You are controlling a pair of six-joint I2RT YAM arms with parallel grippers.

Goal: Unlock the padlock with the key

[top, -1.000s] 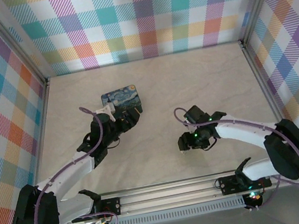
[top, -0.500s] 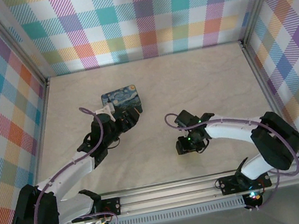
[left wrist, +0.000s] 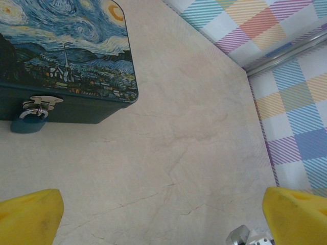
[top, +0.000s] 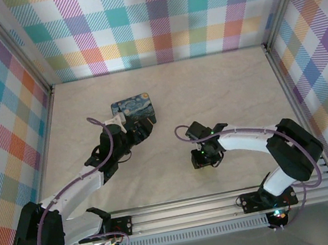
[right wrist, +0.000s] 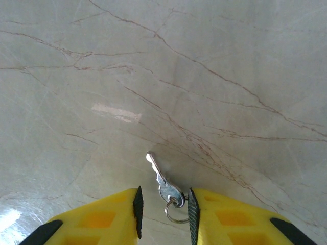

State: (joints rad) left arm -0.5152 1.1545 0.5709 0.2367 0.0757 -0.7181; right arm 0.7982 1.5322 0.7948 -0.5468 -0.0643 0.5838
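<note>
Overhead, the left fingers [top: 142, 128] lie just beside the near edge of the starry-night box [top: 133, 109], while the right fingers [top: 199, 160] point down at the marbled worktop [top: 233, 85] near its middle, well apart from the box. That view gives the layout but is too coarse for the small metal parts. The left wrist camera brings out the padlock [left wrist: 25, 124]: its dark blue body hangs by a silvery shackle from a hasp [left wrist: 45, 100] on the box's front wall, low against the worktop. There the left fingers [left wrist: 30, 217] stand wide apart, with nothing between them. The right wrist camera finds the key [right wrist: 162, 178] flat on the worktop, blade pointing away, a split ring [right wrist: 177, 213] through its head. The right fingers [right wrist: 102, 219] sit either side of that head, narrowly apart, with a slim gap visible on the left.
</note>
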